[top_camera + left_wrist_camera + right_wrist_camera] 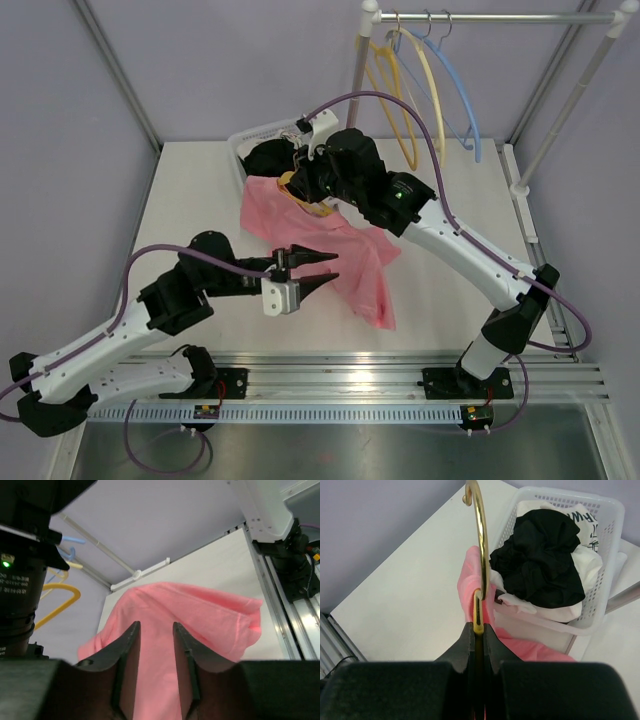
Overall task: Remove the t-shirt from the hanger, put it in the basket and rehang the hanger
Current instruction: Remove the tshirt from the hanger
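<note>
While most of the crumpled pink t-shirt (335, 245) hangs above the white table, its collar end is bunched up at the thin gold metal hanger hook (481, 555), just beside the white plastic laundry basket (607, 525). The right gripper (478, 630) is clamped tight on that hook, prob. to keep the hanger fixed. The left gripper (155, 626), jaws parted a little w/ nothing between them, sits at the shirt's near edge, apparently to pinch the cloth & pull it off.

Bright even diffuse light, faint soft shadows; left tool (155, 626) dark, blurred close up
</note>
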Controlling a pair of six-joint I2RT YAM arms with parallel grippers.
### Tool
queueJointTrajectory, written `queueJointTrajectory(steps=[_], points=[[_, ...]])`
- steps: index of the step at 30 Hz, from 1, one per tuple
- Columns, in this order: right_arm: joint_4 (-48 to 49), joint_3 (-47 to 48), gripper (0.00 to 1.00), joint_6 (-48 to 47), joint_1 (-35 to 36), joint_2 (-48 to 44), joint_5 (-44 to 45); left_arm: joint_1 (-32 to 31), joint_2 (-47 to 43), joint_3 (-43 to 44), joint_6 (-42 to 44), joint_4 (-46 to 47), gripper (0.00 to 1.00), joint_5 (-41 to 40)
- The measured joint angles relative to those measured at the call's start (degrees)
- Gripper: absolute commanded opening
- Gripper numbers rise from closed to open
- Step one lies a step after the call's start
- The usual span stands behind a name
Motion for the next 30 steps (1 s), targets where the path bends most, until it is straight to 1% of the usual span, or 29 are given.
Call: queueJointTrajectory(steps=[1,2,3,6,9,11,14,16,17,19,21,23,25,30], points=[[0.52,-0.15,0.0,0.02,-0.02,0.0,0.39,-0.5,-1.11,-0.52,-0.33,0.48,0.48,-0.11],[0.85,-0.26,0.0,0.0,-0.04,0.0,0.68,-0.94,-2.32,-1.22,-0.5,1.03,0.58,-0.33],[1.27,-0.39,0.0,0.0,-0.04,0.0,0.9,-1.22,-3.5,-2.1,-0.74,1.88,0.76,-1.18],[1.88,-0.66,0.0,0.02,-0.04,0.0,1.01,-1.25,-5.49,-4.04,-1.46,3.54,0.84,-4.2],[2.12,-0.72,0.0,0.04,-0.04,0.0,1.03,-1.2,-5.51,-4.42,-2.05,4.68,0.85,-5.99],[2.47,-0.81,0.0,0.28,-0.04,0.0,1.11,-1.2,-4.35,-4.42,-2.86,5.4,0.82,-6.67],[4.94,-2.43,0.0,1.01,-0.04,-0.42,1.92,-1.2,-1.97,-5.01,-4.61,7.41,0.83,-7.72],[7.78,-5.25,0.0,1.46,-0.04,-1.66,2.6,-1.2,-0.96,-8.37,-6.51,11.45,0.89,-9.75],[9.38,-7.1,0.0,1.64,-0.04,-2.56,2.99,-1.2,-0.85,-10.38,-7.45,13.25,0.89,-10.78],[11.76,-9.66,0.0,1.9,-0.04,-3.93,4.11,-1.2,-1.27,-17.55,-9.31,19.52,0.89,-13.9],[13.94,-10.86,0.0,1.99,-0.04,-4.68,5.42,-1.22,-1.42,-22.32,-10.62,22.14,0.89,-16.28],[16.87,-11.63,0.0,2.01,-0.04,-5.09,6.86,-1.27,-1.42,-24.3,-12.26,23.54,0.9,-18.58],[19.76,-12.41,0.0,2.08,-0.04,-5.33,7.87,-1.27,-1.46,-24.44,-13.77,25.0,0.9,-20.65],[26.91,-14.08,0.0,2.16,-0.04,-5.31,11.02,-1.25,-5.05,-26.03,-17.09,30.18,0.95,-24.61]])
